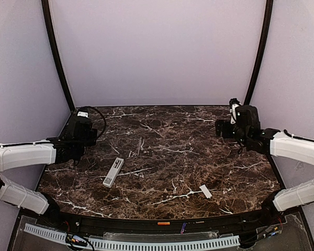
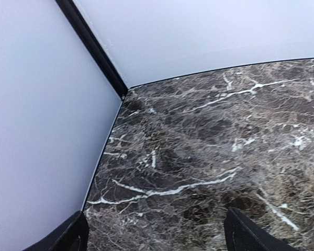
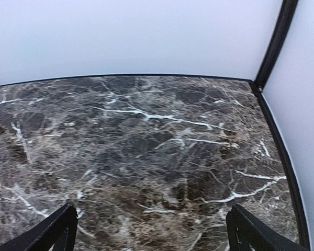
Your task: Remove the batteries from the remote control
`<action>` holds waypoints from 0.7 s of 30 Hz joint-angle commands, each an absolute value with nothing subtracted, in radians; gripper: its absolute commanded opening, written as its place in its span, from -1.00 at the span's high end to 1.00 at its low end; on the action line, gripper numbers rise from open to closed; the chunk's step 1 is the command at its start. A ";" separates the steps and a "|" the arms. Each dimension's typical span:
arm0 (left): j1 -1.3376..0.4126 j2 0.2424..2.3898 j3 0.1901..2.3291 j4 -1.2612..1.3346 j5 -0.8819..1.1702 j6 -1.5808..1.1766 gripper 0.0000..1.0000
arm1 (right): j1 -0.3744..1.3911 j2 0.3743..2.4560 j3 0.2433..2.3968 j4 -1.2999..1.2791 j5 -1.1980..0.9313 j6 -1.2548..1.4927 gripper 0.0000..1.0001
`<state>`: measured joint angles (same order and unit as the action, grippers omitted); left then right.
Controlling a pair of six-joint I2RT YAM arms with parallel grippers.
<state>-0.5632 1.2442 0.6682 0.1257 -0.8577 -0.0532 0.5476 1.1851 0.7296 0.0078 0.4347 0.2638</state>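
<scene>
The white remote control (image 1: 113,172) lies flat at the table's left-middle, its near end showing a greyish patch. Two thin short shapes (image 1: 140,145) lie on the marble just behind it; they may be the batteries, but I cannot tell their colour. My left gripper (image 1: 77,132) hovers at the left edge, behind and left of the remote, open and empty; its wrist view (image 2: 157,238) shows only bare marble and the back-left corner. My right gripper (image 1: 233,121) hovers at the back right, open and empty; its wrist view (image 3: 154,232) shows only marble and the back-right corner.
A small flat white cover piece (image 1: 205,191) lies at the front right. Pale walls with black corner posts (image 1: 57,57) close the table (image 1: 172,130) at the back and both sides. A small orange object (image 1: 164,223) sits on the black front rail.
</scene>
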 commanded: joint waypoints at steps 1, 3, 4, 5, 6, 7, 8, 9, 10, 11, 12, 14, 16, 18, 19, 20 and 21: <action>-0.508 1.251 0.569 0.352 -0.947 0.054 -0.80 | 0.442 1.256 0.751 0.003 0.495 0.221 -0.97; -0.484 1.261 0.524 0.440 -0.947 0.096 -0.80 | 0.394 1.299 0.752 0.003 0.503 0.222 -0.97; -0.477 1.265 0.495 0.472 -0.941 0.127 -0.81 | 0.372 1.316 0.752 0.003 0.508 0.224 -0.97; -0.464 1.273 0.483 0.533 -0.938 0.140 -0.82 | 0.356 1.331 0.747 0.010 0.518 0.228 -0.97; -0.457 1.277 0.459 0.560 -0.926 0.160 -0.83 | 0.342 1.344 0.738 0.025 0.529 0.225 -0.97; -0.440 1.285 0.448 0.604 -0.912 0.164 -0.83 | 0.331 1.356 0.727 0.051 0.536 0.217 -0.97; -0.431 1.289 0.426 0.623 -0.887 0.165 -0.84 | 0.321 1.365 0.711 0.085 0.540 0.204 -0.97; -0.410 1.299 0.416 0.662 -0.874 0.164 -0.84 | 0.311 1.374 0.694 0.120 0.543 0.186 -0.97; -0.401 1.304 0.396 0.680 -0.848 0.160 -0.84 | 0.303 1.384 0.677 0.159 0.544 0.167 -0.97; -0.382 1.317 0.374 0.723 -0.835 0.160 -0.84 | 0.289 1.399 0.664 0.197 0.530 0.138 -0.97; -0.364 1.331 0.364 0.750 -0.810 0.156 -0.84 | 0.280 1.407 0.673 0.188 0.521 0.140 -0.97; -0.339 1.356 0.331 0.851 -0.764 0.151 -0.83 | 0.263 1.431 0.682 0.201 0.521 0.125 -0.97; -0.315 1.387 0.309 0.913 -0.731 0.143 -0.83 | 0.249 1.451 0.670 0.248 0.524 0.086 -0.97; -0.300 1.411 0.295 0.977 -0.706 0.155 -0.83 | 0.233 1.464 0.633 0.336 0.523 0.041 -0.97; -0.295 1.413 0.294 0.987 -0.690 0.159 -0.83 | 0.223 1.469 0.609 0.380 0.516 0.022 -0.97; -0.280 1.421 0.287 1.018 -0.650 0.161 -0.83 | 0.212 1.472 0.585 0.426 0.504 0.007 -0.97; -0.273 1.426 0.288 1.029 -0.631 0.165 -0.83 | 0.201 1.474 0.560 0.467 0.493 0.005 -0.97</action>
<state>-0.3031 1.4132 0.3069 0.8597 -0.7429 0.1482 0.2371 1.4574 0.6418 0.2611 0.5091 0.0841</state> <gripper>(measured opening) 0.917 0.986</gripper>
